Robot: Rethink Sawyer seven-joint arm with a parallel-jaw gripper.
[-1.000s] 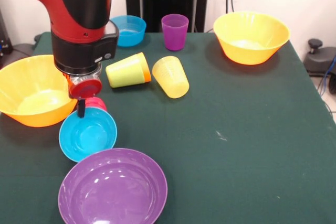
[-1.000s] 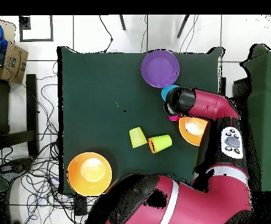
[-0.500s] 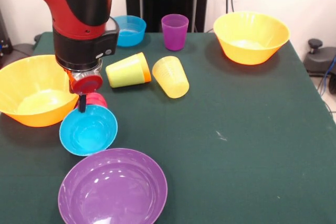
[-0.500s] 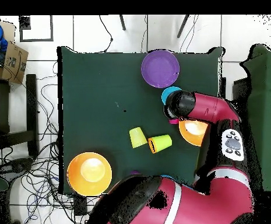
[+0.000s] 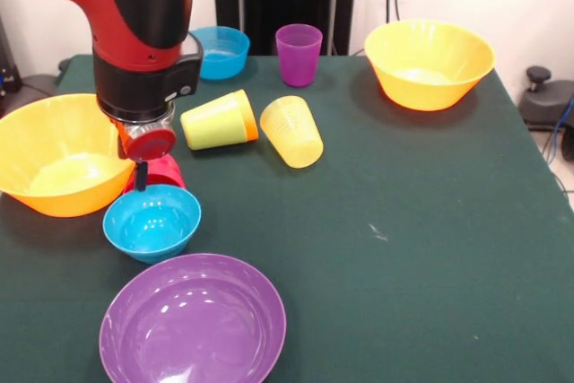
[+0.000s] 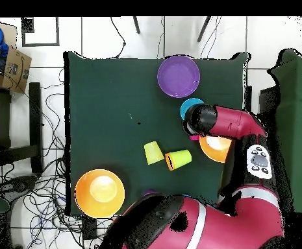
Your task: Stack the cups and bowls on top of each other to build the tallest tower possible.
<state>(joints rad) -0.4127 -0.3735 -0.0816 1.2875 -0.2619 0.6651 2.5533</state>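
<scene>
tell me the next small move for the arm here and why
Probably lower a little. The gripper hangs at the rim of the cyan bowl, which looks level beside the red cup, not on it. Whether the gripper holds the bowl is unclear.

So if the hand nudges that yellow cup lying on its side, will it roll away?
Probably. The yellow cup lies on its side on the table, so a nudge would likely roll it. Being tapered, it should curve rather than run straight. It looks thin, so likely light and easily shoved.
</scene>
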